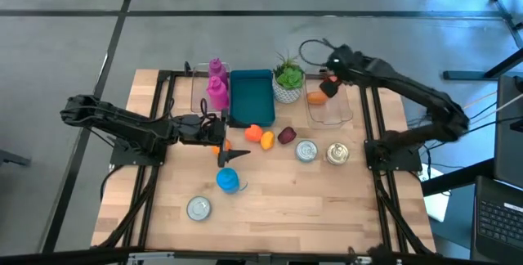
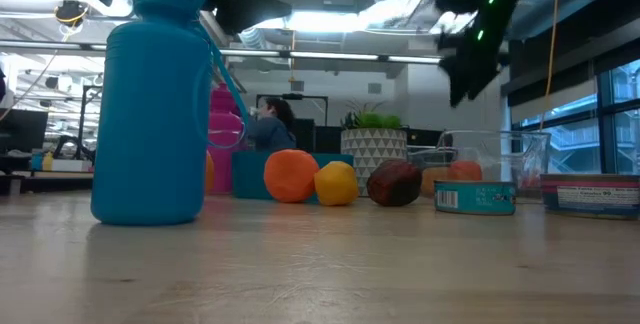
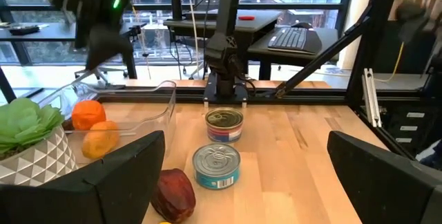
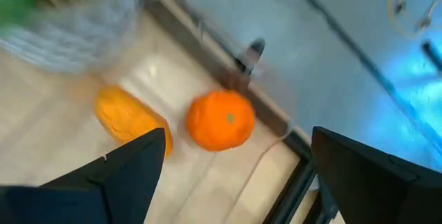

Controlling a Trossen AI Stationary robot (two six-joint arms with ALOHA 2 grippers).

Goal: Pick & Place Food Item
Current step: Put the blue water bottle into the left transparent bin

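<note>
two orange food bits, a round tangerine & an oblong piece, sit in the clear plastic tub; right gripper hangs above w/ fingers spread, holding nothing, prob. drop-off spot.

readable text: none
teal can label: print present, too small to read, beside dark red fruit
second can label: blurred, unreadable, farther from the fruit than the teal can
</note>
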